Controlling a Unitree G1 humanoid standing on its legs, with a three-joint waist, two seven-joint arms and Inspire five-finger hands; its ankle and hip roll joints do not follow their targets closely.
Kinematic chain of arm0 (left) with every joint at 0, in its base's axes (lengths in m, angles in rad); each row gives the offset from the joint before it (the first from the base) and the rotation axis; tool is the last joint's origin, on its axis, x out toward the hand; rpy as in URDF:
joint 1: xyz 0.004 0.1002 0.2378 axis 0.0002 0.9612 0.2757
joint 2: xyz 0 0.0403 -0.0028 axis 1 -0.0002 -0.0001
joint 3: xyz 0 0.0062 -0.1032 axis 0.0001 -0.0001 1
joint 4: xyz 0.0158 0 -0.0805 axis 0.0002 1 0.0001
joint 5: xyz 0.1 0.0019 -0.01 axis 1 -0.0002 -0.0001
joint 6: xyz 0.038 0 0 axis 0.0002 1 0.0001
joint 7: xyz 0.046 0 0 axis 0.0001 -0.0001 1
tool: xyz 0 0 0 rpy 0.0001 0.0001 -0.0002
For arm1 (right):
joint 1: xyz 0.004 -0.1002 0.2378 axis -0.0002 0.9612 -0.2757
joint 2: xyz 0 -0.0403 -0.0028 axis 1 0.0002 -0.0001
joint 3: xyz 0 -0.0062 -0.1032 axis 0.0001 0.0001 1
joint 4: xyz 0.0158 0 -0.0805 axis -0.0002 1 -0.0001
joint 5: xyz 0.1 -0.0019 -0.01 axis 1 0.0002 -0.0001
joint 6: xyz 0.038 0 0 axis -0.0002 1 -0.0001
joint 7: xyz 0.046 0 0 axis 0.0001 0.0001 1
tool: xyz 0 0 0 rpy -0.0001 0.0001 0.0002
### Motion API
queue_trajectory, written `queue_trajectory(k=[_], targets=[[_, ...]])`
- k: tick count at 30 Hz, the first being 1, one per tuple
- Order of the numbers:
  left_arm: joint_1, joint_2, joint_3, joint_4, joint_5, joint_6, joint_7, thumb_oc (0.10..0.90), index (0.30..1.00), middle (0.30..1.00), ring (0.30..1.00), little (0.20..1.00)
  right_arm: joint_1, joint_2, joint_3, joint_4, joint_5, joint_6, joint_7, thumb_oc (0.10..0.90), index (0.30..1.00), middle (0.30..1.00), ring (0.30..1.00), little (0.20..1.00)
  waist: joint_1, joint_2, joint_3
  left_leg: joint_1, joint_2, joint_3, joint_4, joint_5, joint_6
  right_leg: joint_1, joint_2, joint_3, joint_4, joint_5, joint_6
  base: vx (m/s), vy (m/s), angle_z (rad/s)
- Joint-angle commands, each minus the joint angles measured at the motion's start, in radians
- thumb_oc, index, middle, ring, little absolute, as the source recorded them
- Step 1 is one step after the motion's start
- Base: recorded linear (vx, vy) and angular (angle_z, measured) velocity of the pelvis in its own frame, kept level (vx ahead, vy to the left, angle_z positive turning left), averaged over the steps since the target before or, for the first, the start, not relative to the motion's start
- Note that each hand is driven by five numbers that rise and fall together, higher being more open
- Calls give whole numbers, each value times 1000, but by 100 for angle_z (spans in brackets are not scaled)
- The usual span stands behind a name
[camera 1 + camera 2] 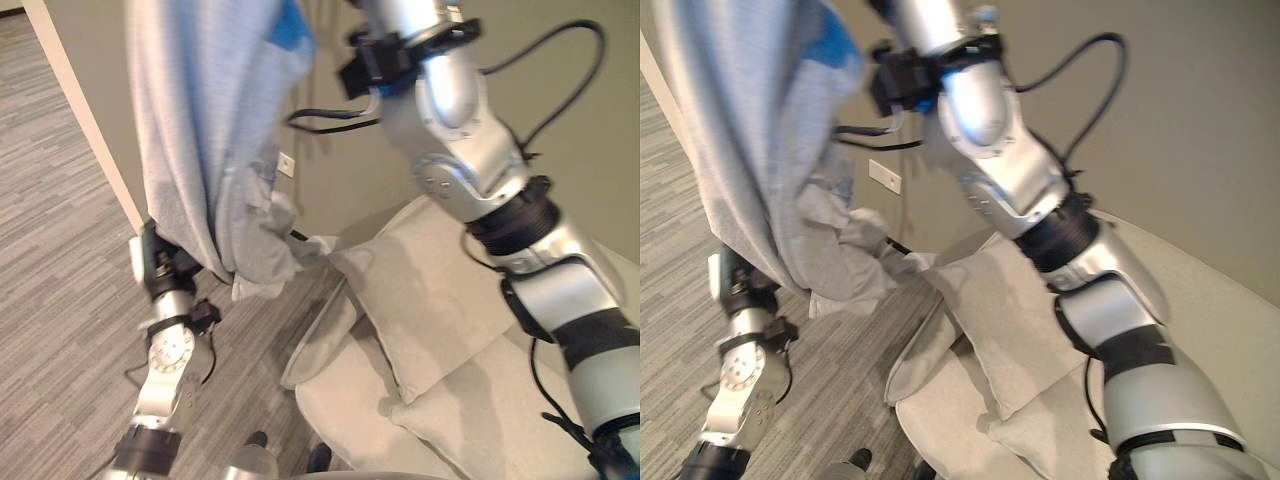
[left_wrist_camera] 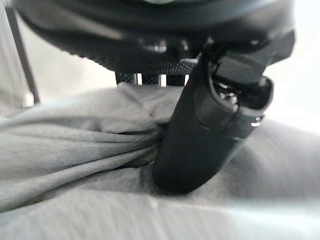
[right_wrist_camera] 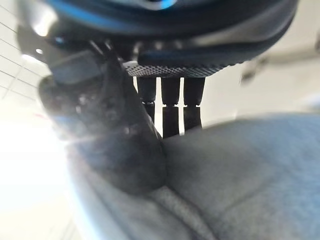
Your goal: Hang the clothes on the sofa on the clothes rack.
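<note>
A light grey garment (image 1: 210,130) hangs in the air at the upper left, with a blue patch (image 1: 292,25) near its top and its lower folds bunched at mid height. My left arm rises from the lower left and goes in under the garment's hem. In the left wrist view my left hand (image 2: 200,145) pinches the grey cloth (image 2: 75,150) between thumb and fingers. My right arm reaches from the lower right up to the garment's top. In the right wrist view my right hand (image 3: 115,150) grips the cloth (image 3: 240,170), thumb pressed into it.
A beige sofa (image 1: 350,420) with two cushions (image 1: 420,300) stands at the lower right, just beside the hanging cloth. Behind is an olive wall with a white outlet (image 1: 287,164). A white baseboard (image 1: 85,120) slants at the left over grey plank flooring.
</note>
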Motion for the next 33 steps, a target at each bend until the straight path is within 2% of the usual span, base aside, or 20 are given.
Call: queue_trajectory(k=[1, 2, 4, 7, 9, 12, 13, 14, 16, 19, 20, 23, 24, 25, 26, 28, 29, 30, 31, 33], targets=[[32, 37, 114, -97, 111, -118, 33, 400, 300, 300, 300, 300, 67, -109, -158, -91, 5, -156, 11, 400, 300, 300, 300, 300, 16, 27, -113, -42, -9, -32, -54, 12, 18, 57, -37, 7, 7, -56, 57, -64, 8, 16], [107, 18, 169, -130, 91, -126, 12, 400, 300, 300, 300, 300, 245, -157, -254, -186, -24, -159, 39, 400, 300, 300, 300, 300, 27, 36, -96, -66, -13, -39, -54, 26, 15, 43, -41, -7, 7, -54, 62, -102, 12, 14], [160, -24, 192, -174, -15, -157, -64, 400, 300, 300, 300, 300, 456, -164, -384, -251, -121, -165, 49, 400, 300, 300, 300, 300, 35, 61, -61, -106, -21, -49, -54, 30, 19, 22, -43, -18, 7, -56, 66, -153, 10, 17], [174, -85, 153, -190, -254, -189, -223, 400, 300, 300, 300, 300, 809, -37, -557, -323, -232, -162, 46, 400, 300, 300, 300, 300, 49, 91, -19, -187, -39, -49, -54, 64, 16, -24, -61, -50, 7, -45, 75, -210, 52, 44], [163, -122, 100, -210, -384, -171, -298, 400, 300, 300, 300, 300, 994, 53, -609, -342, -239, -158, 77, 400, 300, 300, 300, 300, 44, 107, 11, -227, -9, 16, -48, 73, 6, -21, -86, -84, 7, -54, 83, -96, 98, 63], [165, -107, 32, -236, -386, -148, -313, 400, 300, 300, 300, 300, 1175, 163, -553, -372, -205, -127, 140, 400, 300, 300, 300, 300, 18, 110, 52, -212, 111, 77, -29, 65, -3, -6, -134, -79, 7, -31, 100, -57, 206, 70], [166, -106, 31, -237, -385, -148, -312, 400, 300, 300, 300, 300, 1178, 164, -555, -374, -205, -126, 140, 400, 300, 300, 300, 300, 20, 110, 51, -213, 110, 78, -30, 68, -2, -7, -135, -78, 7, -27, 101, -14, 321, 18], [163, -92, 2, -241, -371, -142, -310, 400, 300, 300, 300, 300, 1239, 179, -491, -351, -167, -93, 189, 400, 300, 300, 300, 300, -4, 102, 57, -177, 225, 102, -35, 85, -15, 0, -164, -59, 7, -18, 109, -22, 388, -12], [139, -77, -27, -245, -342, -133, -293, 400, 300, 300, 300, 300, 1271, 171, -439, -324, -173, -63, 203, 400, 300, 300, 300, 300, -34, 96, 53, -170, 339, 100, -30, 140, -41, -4, -211, -32, 9, -11, 133, 22, 553, -24], [117, -86, -66, -241, -312, -129, -287, 400, 300, 300, 300, 300, 1287, 142, -440, -339, -210, -44, 194, 400, 300, 300, 300, 300, -60, 124, 32, -155, 397, 44, -49, 212, -99, 4, -238, 9, 11, -16, 162, 54, 582, -21], [109, -83, -76, -242, -309, -129, -290, 400, 300, 300, 300, 300, 1286, 134, -453, -336, -211, -44, 182, 400, 300, 300, 300, 300, -68, 134, 22, -145, 395, 23, -44, 198, -110, 1, -255, 21, 11, -7, 174, 7, 705, -22], [106, -83, -130, -232, -282, -105, -308, 400, 300, 300, 300, 300, 1305, 167, -511, -346, -235, -37, 143, 400, 300, 300, 300, 300, -111, 153, -10, -124, 339, 76, 13, 7, -130, -10, -360, 19, 7, 61, 223, -39, 701, -29], [98, -73, -150, -225, -260, -103, -308, 400, 300, 300, 300, 300, 1323, 194, -541, -350, -257, -35, 121, 400, 300, 300, 300, 300, -115, 139, -13, -129, 292, 86, 51, -45, -111, -18, -412, 23, 7, 109, 241, -30, 409, 28], [98, -73, -151, -225, -260, -103, -308, 400, 300, 300, 300, 300, 1323, 195, -541, -350, -257, -35, 121, 400, 300, 300, 300, 300, -114, 138, -14, -131, 290, 86, 53, -46, -110, -19, -414, 23, 7, 110, 242, -58, 565, 58], [93, -37, -145, -216, -199, -87, -293, 400, 300, 300, 300, 300, 1321, 241, -571, -350, -275, -23, 93, 400, 300, 300, 300, 300, -122, 117, -12, -116, 215, 117, 60, -90, -71, -36, -484, 10, 7, 253, 244, -60, 552, 39], [100, -4, -117, -232, -156, -77, -278, 400, 300, 300, 300, 300, 1313, 281, -574, -346, -285, -22, 74, 400, 300, 300, 300, 300, -117, 108, -4, -81, 163, 154, 34, -104, -33, -60, -530, -40, 18, 328, 244, -99, 679, 14], [103, 3, -100, -221, -141, -84, -277, 400, 300, 300, 300, 300, 1311, 284, -560, -345, -301, -20, 72, 400, 300, 300, 300, 300, -105, 118, 1, -68, 144, 185, 37, -109, -17, -61, -535, -96, 47, 307, 236, -123, 612, -36], [109, 4, -85, -224, -129, -87, -267, 400, 300, 300, 300, 300, 1321, 290, -561, -353, -298, -17, 72, 400, 300, 300, 300, 300, -116, 115, 4, -57, 111, 192, 27, -101, 3, -64, -524, -92, 93, 264, 217, -92, 558, -50], [110, 5, -73, -225, -112, -82, -259, 400, 300, 300, 300, 300, 1329, 290, -560, -354, -295, -17, 74, 400, 300, 300, 300, 300, -122, 116, 5, -43, 95, 193, 20, -101, 17, -63, -481, -56, 122, 224, 198, -74, 542, -30], [130, -2, -54, -228, -94, -73, -275, 400, 300, 300, 300, 300, 1371, 283, -599, -370, -297, -21, 93, 400, 300, 300, 300, 300, -130, 117, 3, -36, 55, 198, 17, -91, 56, -70, -341, 30, 203, 55, 146, -40, 530, 4]])
